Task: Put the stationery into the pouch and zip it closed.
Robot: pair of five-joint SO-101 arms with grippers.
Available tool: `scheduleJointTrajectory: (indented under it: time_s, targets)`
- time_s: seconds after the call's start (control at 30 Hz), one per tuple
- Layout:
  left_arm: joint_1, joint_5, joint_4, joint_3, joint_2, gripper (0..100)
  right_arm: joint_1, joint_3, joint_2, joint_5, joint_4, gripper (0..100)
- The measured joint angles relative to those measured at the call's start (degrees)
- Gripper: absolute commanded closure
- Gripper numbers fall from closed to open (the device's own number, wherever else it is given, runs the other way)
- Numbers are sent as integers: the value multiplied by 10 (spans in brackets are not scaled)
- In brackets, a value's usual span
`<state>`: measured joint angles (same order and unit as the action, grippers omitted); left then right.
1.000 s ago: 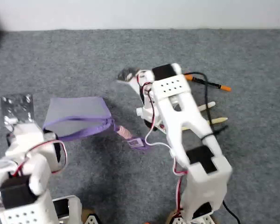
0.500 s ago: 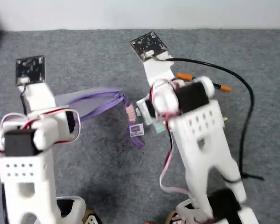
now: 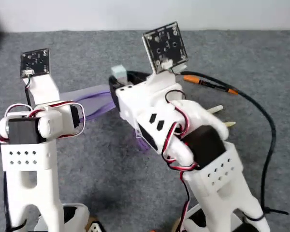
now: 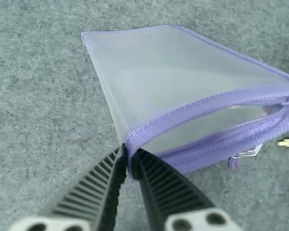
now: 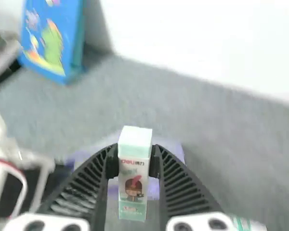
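Observation:
The purple see-through pouch (image 4: 183, 86) lies on the grey carpet with its zipper mouth gaping. My left gripper (image 4: 129, 156) is shut on the zipper end at one corner of the pouch (image 3: 94, 99). My right gripper (image 5: 133, 156) is shut on a mint-and-white eraser (image 5: 133, 178), held upright. In the high view the eraser (image 3: 118, 72) hangs just beyond the pouch's far right end. An orange-tipped pen (image 3: 210, 84) and two cream sticks (image 3: 217, 110) lie on the carpet to the right, partly hidden by the right arm.
A black cable (image 3: 266, 125) loops over the carpet on the right. A blue box (image 5: 53, 33) stands against the white wall in the right wrist view. Open carpet lies in front of the pouch between the two arm bases.
The right arm has swung left from the pen side and brought the eraser up beside the pouch. The left arm rose and holds the pouch's corner, and the pouch mouth has opened.

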<state>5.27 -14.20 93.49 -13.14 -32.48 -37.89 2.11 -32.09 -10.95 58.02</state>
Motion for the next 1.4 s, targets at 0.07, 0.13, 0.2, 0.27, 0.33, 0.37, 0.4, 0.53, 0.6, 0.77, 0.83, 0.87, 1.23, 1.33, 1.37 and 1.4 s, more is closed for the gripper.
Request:
scheduleJointTrajectory:
  time_s: [0.07, 0.13, 0.2, 0.27, 0.33, 0.37, 0.4, 0.53, 0.6, 0.77, 0.83, 0.87, 1.23, 1.33, 1.37, 1.4]
  targets:
    - [0, 0, 0, 0, 0, 988, -9, 61, -19, 0, -89, 991]
    - [0, 0, 0, 0, 0, 988, -20, 121, -34, 0, -172, 991]
    - [0, 0, 0, 0, 0, 988, -29, 177, -43, 0, -249, 991]
    - [0, -8, -9, 0, 0, 988, -36, 223, -45, 0, -319, 991]
    - [0, -18, -14, 0, 0, 988, -40, 258, -45, 0, -382, 991]
    - [0, -20, -15, 0, 0, 988, -40, 273, -43, 0, -408, 991]
    - [0, -23, -15, 0, 0, 988, -40, 283, -39, 0, -430, 991]
    - [0, -25, -15, 0, 0, 988, -40, 303, -11, 0, -471, 991]
    - [0, -26, -20, 0, 0, 988, -42, 303, -6, 0, -477, 991]
    - [0, -31, -36, 0, 0, 988, -64, 303, -4, 0, -477, 991]
    - [0, -33, -39, 0, 0, 988, -66, 305, -5, 0, -477, 991]
    - [0, -33, -40, 0, 0, 988, -67, 309, -8, 0, -476, 991]
    - [0, -33, -40, 0, 0, 988, -66, 351, -27, 0, -460, 991]
    - [0, -33, -40, 0, 0, 988, -67, 362, 11, 0, -497, 991]
    - [0, -33, -40, 0, 0, 988, -65, 362, 24, 0, -513, 991]
    - [0, -33, -40, 0, 0, 988, -62, 362, 36, 0, -531, 991]
